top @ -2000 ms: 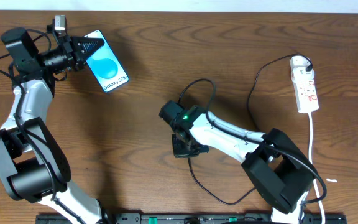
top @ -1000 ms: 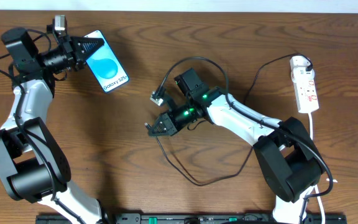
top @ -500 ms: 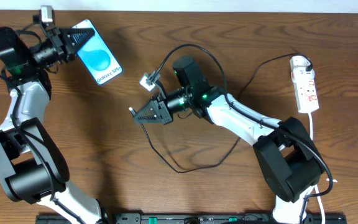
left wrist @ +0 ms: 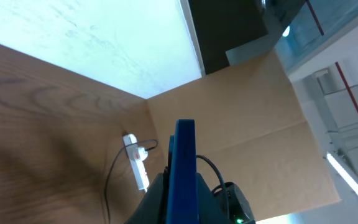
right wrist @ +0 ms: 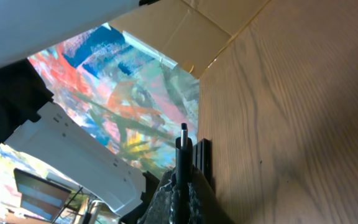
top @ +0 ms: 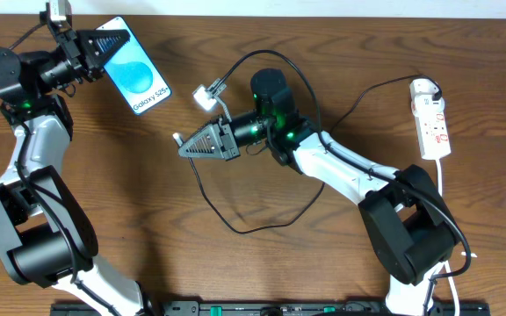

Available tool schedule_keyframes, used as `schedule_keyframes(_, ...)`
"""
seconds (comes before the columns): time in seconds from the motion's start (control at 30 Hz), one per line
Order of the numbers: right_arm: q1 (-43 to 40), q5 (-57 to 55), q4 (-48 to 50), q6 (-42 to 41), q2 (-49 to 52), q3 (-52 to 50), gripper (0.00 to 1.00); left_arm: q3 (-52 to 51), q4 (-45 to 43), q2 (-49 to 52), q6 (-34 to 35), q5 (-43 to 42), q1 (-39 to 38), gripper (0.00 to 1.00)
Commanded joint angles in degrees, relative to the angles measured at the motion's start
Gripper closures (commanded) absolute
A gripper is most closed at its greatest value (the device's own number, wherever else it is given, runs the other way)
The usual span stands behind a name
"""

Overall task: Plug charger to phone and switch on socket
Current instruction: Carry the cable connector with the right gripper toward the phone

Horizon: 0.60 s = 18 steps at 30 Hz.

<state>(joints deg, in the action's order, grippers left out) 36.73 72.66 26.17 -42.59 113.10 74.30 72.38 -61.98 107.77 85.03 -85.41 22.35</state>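
Observation:
The phone (top: pixel 137 77), blue screen up and tilted, is held off the table at the far left by my left gripper (top: pixel 117 39), shut on its upper end. The left wrist view shows the phone (left wrist: pixel 184 158) edge-on between the jaws of the left gripper (left wrist: pixel 182 190). My right gripper (top: pixel 185 147) is shut on the charger (top: pixel 241 230) near its plug tip (top: pixel 176 138), which points left toward the phone with a gap between them. In the right wrist view the plug tip (right wrist: pixel 183 138) sticks out past the right gripper (right wrist: pixel 183 180). The socket (top: pixel 432 118) lies at the far right.
The charger's black cable loops over the table's middle and runs right to the socket's top end. A white cord (top: pixel 442 197) leads down from the socket. The socket (left wrist: pixel 137 167) and the right arm (left wrist: pixel 235 202) show beyond the phone. Brown table (right wrist: pixel 291 124).
The right gripper has lifted the plug off the table's middle and swung it left and up toward the phone. The left gripper has shifted the phone slightly up and left.

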Motion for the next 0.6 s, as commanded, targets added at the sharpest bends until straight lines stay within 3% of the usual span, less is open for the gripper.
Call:
schedule_keyframes(0.0, -1.66, 1.01, 0.17, -0.04, 0.92, 0.66, 0.99, 0.48, -0.76, -2.12, 2.36, -0.02, 0.13, 0.92)
schedule_keyframes(0.2, -4.46, 1.88, 1.42, 0.24, 5.40, 0.66, 0.99, 0.48, -0.76, -2.12, 2.34, -0.07, 0.13, 0.93)
schedule_keyframes(0.57, -4.33, 8.87, 23.98, -1.22, 11.74, 0.66, 0.99, 0.48, -0.76, -2.12, 2.23, -0.07, 0.13, 0.93)
